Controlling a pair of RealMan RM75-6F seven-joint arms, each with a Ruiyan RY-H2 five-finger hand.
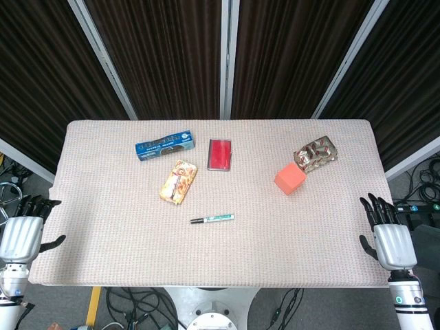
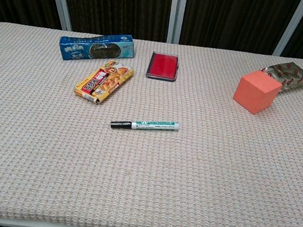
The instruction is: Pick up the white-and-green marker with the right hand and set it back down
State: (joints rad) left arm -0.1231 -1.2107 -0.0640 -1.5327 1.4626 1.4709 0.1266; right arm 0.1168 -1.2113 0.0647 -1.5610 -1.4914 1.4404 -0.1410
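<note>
The white-and-green marker (image 1: 212, 219) (image 2: 145, 125) lies flat near the middle of the table, black cap pointing left. My right hand (image 1: 390, 232) hangs at the table's right edge, far from the marker, fingers spread and holding nothing. My left hand (image 1: 24, 229) sits off the left edge, fingers apart and empty. Neither hand shows in the chest view.
A blue cookie box (image 1: 163, 146) (image 2: 97, 46), a yellow snack pack (image 1: 179, 182) (image 2: 104, 82) and a red case (image 1: 221, 154) (image 2: 163, 66) lie behind the marker. An orange cube (image 1: 289, 179) (image 2: 257, 91) and a crinkled snack bag (image 1: 315, 152) (image 2: 288, 75) stand at the right.
</note>
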